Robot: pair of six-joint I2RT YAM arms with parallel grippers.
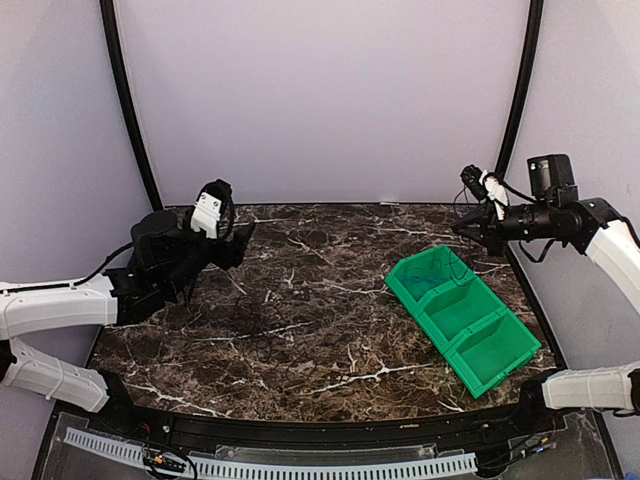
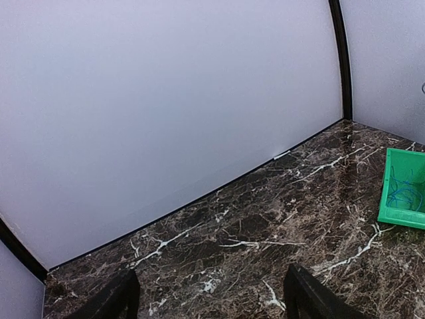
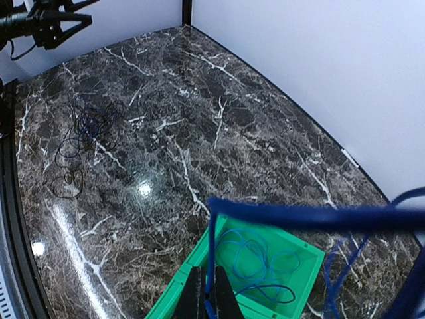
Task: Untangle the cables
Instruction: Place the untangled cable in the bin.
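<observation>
Spreading widest under me is the table (image 1: pixel 300 350), a dark, glossy slab veined in white, hard and slick enough that thin cord should slide on it easily. Next in size is the green bin (image 1: pixel 500 365), a rigid moulded plastic tray split into three straight-walled compartments in a row, which I take as my landmark. My right gripper (image 3: pixel 209 300) hangs directly above the bin's far end compartment, jaws pinched fully together on the blue cable (image 3: pixel 292 218). One strand runs up from between my fingers, while slack loops of the same bright blue lie on that compartment's floor. My left gripper (image 2: pixel 212 302) is well away from the bin, toward the table's opposite side, jaws spread wide with nothing between them. The black cables (image 3: pixel 86 133) also lie well apart from the bin, on bare stone near that left gripper. They form a loose nest of fine, springy loops crossing one another, and I cannot tell how many cords are in it. I judge the blue one is already free of the tangle, so the step in hand is stowing it in the bin. Next my right jaws need to part so the strand falls inside the walls. Then the left must pinch a single outer black loop, because cords this thin drag their neighbours along.
</observation>
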